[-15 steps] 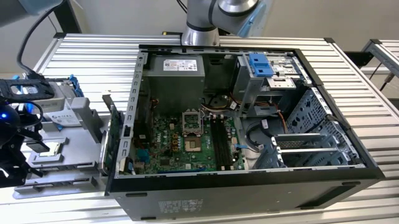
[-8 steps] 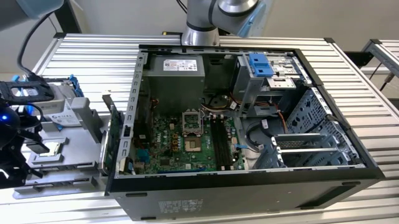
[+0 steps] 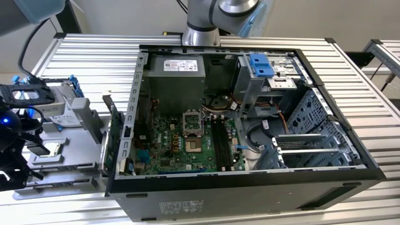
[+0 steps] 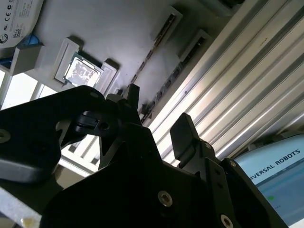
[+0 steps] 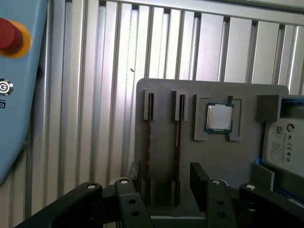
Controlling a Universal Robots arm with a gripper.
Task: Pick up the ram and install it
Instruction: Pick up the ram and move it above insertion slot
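Hand (image 5: 167, 183) hovers over ram (image 5: 179, 128) — fingers (image 5: 199, 178) apart (ram upright in tray (image 5: 209, 161)).

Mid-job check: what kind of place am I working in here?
Probably a robot workbench for computer assembly. An open computer case lies on a slatted aluminium table, and beside it a grey parts tray holds two ram sticks and a processor.
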